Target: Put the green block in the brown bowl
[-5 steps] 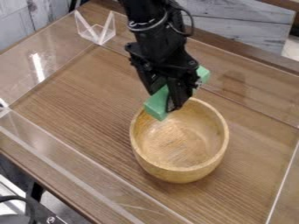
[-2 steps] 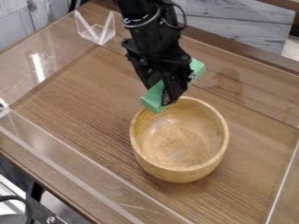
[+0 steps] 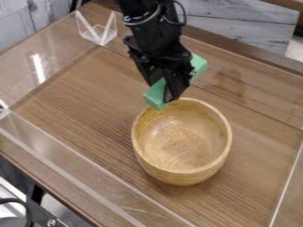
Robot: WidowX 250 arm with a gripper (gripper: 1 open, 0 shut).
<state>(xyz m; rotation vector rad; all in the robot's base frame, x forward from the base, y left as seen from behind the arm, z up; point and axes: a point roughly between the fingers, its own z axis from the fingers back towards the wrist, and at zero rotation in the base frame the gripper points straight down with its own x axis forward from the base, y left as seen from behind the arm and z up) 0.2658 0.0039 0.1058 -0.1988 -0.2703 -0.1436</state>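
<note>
Item 1, flat elongated bright green rectangular block: clamped in black robot pincer, jaws closed narrow on its mid-section. Long axis tilted, running from upper right end near pincer body down to lower left end. Lower end pokes out below fingers, upper end shows at right of them. Plain green, no markings, edges clean; middle hidden by fingers.

Item 2, round thick-walled light tan wooden bowl: on wood-grain bench, near-right of centre, upright, empty inside, grain visible.

Key relation: block's lower end hangs just above bowl's far-left rim, at or slightly outside rim line; cannot tell if clear of rim or touching. Bowl cavity lies toward near-right of pincer. Single arm, reaching in from far side.

Judgement: carry stage nearly done; likely needs short shift toward near-right to centre block over cavity before release. Risk: released here, block could strike rim and tip out onto bench.

Other: clear plastic stand-like piece at far left, well apart.
</note>
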